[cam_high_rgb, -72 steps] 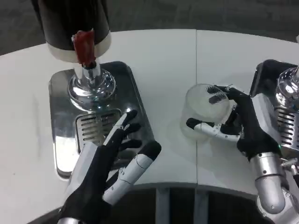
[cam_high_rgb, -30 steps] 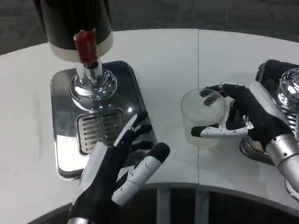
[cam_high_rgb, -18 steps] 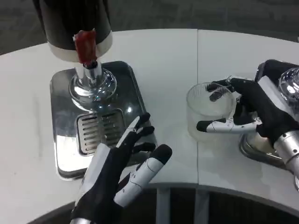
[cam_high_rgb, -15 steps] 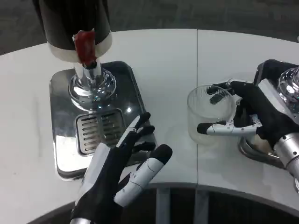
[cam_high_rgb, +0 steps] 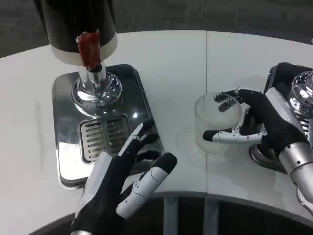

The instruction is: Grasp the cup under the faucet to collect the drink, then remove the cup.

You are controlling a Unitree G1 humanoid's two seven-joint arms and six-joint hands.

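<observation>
One head camera looks steeply down, apparently close, on the table (cam_high_rgb: 176, 63).

Drinks-serving test station, likely a lab or demo room.
A black drink dispenser (cam_high_rgb: 78, 24) with red tap (cam_high_rgb: 89, 49) over a steel drip tray (cam_high_rgb: 66, 147) on a white worktop (cam_high_rgb: 171, 58); grey carpet behind.

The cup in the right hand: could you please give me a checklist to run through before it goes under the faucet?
1. Right hand holds the cup: ok.
2. Cup upright: ok.
3. Cup under the faucet: not ok, it is well to the side.
4. Drip tray grate free: ok.
5. Left hand out of the path: not ok, it reaches over the tray's near edge.
6. Cup contents: cannot tell.
</observation>
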